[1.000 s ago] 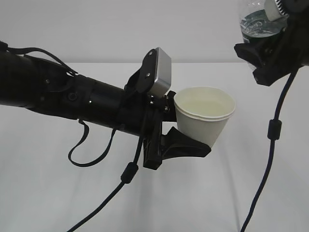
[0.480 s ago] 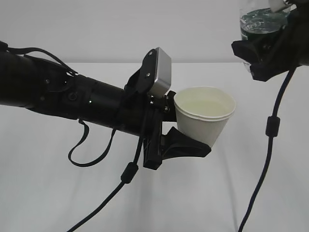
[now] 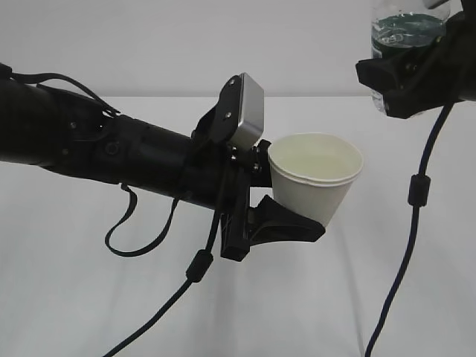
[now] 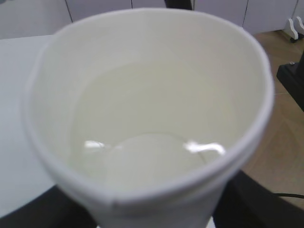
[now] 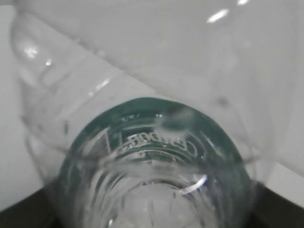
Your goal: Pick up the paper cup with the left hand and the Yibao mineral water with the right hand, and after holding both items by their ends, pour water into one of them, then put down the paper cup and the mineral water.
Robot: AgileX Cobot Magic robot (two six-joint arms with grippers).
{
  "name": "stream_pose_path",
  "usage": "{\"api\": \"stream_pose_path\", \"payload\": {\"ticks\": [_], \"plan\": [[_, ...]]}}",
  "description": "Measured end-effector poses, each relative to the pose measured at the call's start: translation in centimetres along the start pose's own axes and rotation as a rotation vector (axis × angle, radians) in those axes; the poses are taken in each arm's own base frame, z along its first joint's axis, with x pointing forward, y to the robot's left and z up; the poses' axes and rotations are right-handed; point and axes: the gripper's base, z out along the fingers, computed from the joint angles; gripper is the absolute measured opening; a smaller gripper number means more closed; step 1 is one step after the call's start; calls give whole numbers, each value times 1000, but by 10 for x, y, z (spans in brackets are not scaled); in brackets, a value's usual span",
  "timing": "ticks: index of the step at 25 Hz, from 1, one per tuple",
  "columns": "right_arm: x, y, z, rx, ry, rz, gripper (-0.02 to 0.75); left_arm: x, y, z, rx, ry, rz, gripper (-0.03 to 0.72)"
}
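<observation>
My left gripper (image 3: 286,204) is shut on the paper cup (image 3: 314,175) and holds it upright above the table. The cup is white and has water in it, seen in the left wrist view (image 4: 147,142). My right gripper (image 3: 405,74) is shut on the Yibao mineral water (image 3: 401,30), a clear bottle with a dark green label, at the top right, higher than the cup and to its right. The bottle runs out of the top of the frame. In the right wrist view the bottle (image 5: 156,161) fills the frame and hides all but the fingertips.
The white table (image 3: 74,297) lies under both arms. Black cables (image 3: 197,264) hang from the left arm and from the right arm (image 3: 416,193). A wooden floor (image 4: 280,142) shows beyond the table's edge in the left wrist view.
My right gripper has turned the bottle more upright. The left gripper and the cup have not moved.
</observation>
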Motion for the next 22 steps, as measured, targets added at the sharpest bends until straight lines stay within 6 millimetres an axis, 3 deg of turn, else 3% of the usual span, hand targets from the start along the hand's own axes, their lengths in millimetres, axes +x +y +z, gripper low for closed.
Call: {"api": "stream_pose_path", "payload": {"ticks": [22], "plan": [[3,-4,0,42,27,93,478,0,0,0,0,0,0,445]]}}
